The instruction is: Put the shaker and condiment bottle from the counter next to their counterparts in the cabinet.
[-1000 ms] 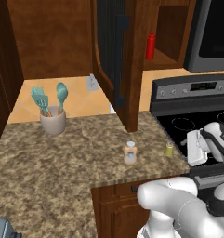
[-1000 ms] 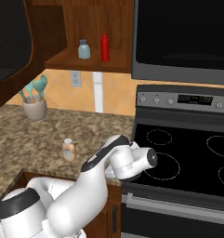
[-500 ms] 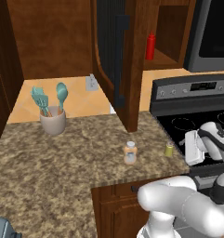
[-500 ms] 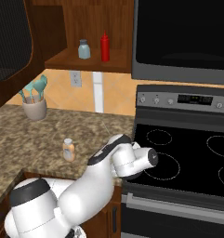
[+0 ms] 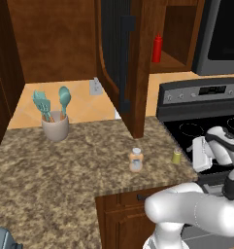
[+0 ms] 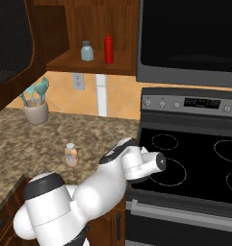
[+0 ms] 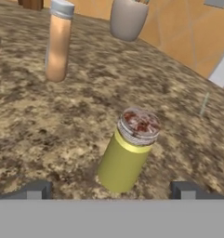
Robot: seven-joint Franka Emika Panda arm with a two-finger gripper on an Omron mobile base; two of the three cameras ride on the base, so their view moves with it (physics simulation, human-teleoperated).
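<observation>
The gripper (image 7: pixel 108 190) stands wide open and holds nothing, its two dark fingertips (image 7: pixel 36 189) spread far apart low over the worktop (image 7: pixel 34 125). In the hand view the yellow shaker (image 7: pixel 127 151) stands upright between the tips and just ahead of them, at about twelve o'clock from the gripper's middle, clear of both. It has a clear ribbed cap with reddish-brown flecks under it. Farther on, at about eleven o'clock, the orange condiment bottle (image 7: pixel 58 41) with a grey cap stands upright, well apart from the shaker. Beyond it, at twelve o'clock near the back wall, is a grey utensil cup (image 7: pixel 127 18).

From the left base view the shaker (image 5: pixel 176 156) sits near the worktop's edge by the stove (image 5: pixel 206 126), with the condiment bottle (image 5: pixel 135 160) at its nine o'clock and the white hand at its three o'clock. Above, the wall cabinet (image 6: pixel 88 65) is open, its door (image 5: pixel 123 63) swung out. On its shelf a red squeeze bottle (image 6: pixel 108 48) stands just beside a small blue-grey jar (image 6: pixel 87 51).
</observation>
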